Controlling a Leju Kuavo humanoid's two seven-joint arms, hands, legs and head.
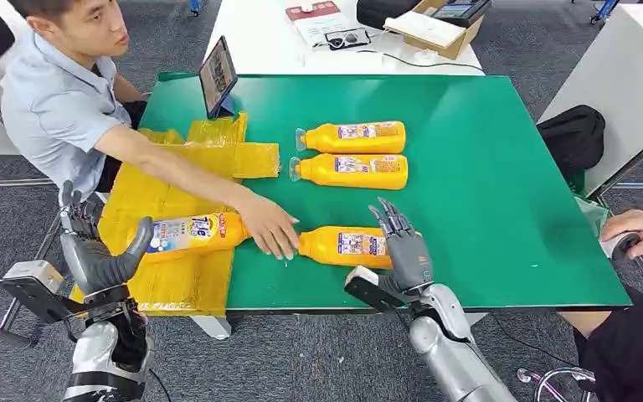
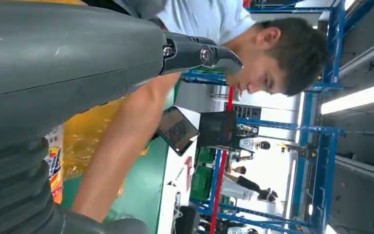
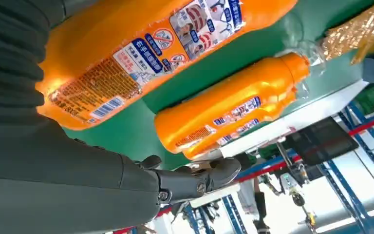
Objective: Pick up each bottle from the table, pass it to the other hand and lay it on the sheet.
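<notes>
- Four orange detergent bottles lie on their sides, three with clear caps pointing left, with blue-and-white labels.
- One bottle [image 1: 188, 235] rests on the yellow sheet [image 1: 167, 280]; a person's hand [image 1: 270, 228] touches its neck.
- Nearest bottle [image 1: 347, 245] lies on the green table [image 1: 486, 184]; two more [image 1: 353, 137] [image 1: 352, 171] lie farther back.
- Right hand [image 1: 402, 247]: fingers spread, empty, beside the nearest bottle's base.
- Left hand [image 1: 92, 247]: open, upright, holding nothing.

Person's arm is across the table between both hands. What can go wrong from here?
1. The person's hand rests between the bottle on the yellow sheet and the nearest bottle; either robot hand moving in could strike it.
2. The right hand sits at the nearest bottle's base, open; a push could roll it toward the table edge.
3. The left hand hovers open by the sheet, close to the person's arm.
</notes>
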